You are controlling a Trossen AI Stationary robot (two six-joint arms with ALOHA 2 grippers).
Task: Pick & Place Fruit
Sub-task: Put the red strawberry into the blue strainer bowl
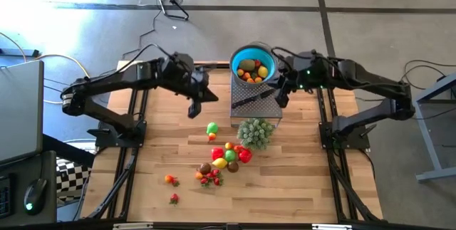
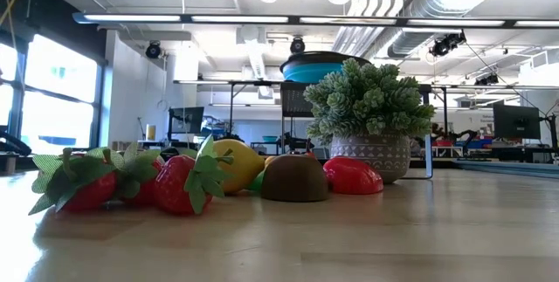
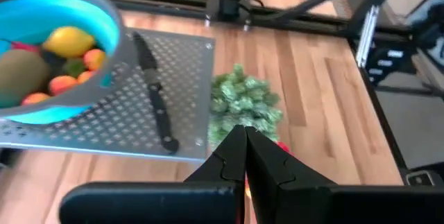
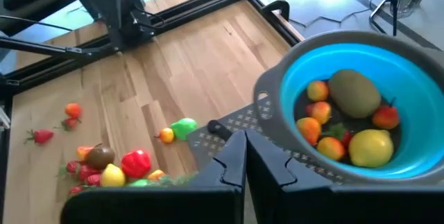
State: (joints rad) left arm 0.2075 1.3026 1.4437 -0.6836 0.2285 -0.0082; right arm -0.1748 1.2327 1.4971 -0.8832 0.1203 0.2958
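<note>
Wooden slatted table (image 1: 285, 187) in an open workshop. Left hand (image 1: 193, 109) and right hand (image 1: 279, 96) both hang clenched and empty above the far end, flanking the blue bowl (image 1: 237, 54), which stands on a perforated metal plate (image 1: 267, 109). Some fruit already lies in the bowl; the remaining fruit (image 1: 226, 157) is clustered mid-table, with strays nearer the front. Recommended: open fully before descending and take an outlying piece, clear of the bushy plant (image 1: 255, 132). Only the high and wrist views clearly show the knife (image 3: 156, 102) on the plate; only the low view shows the plant's pot (image 2: 370, 154).
</note>
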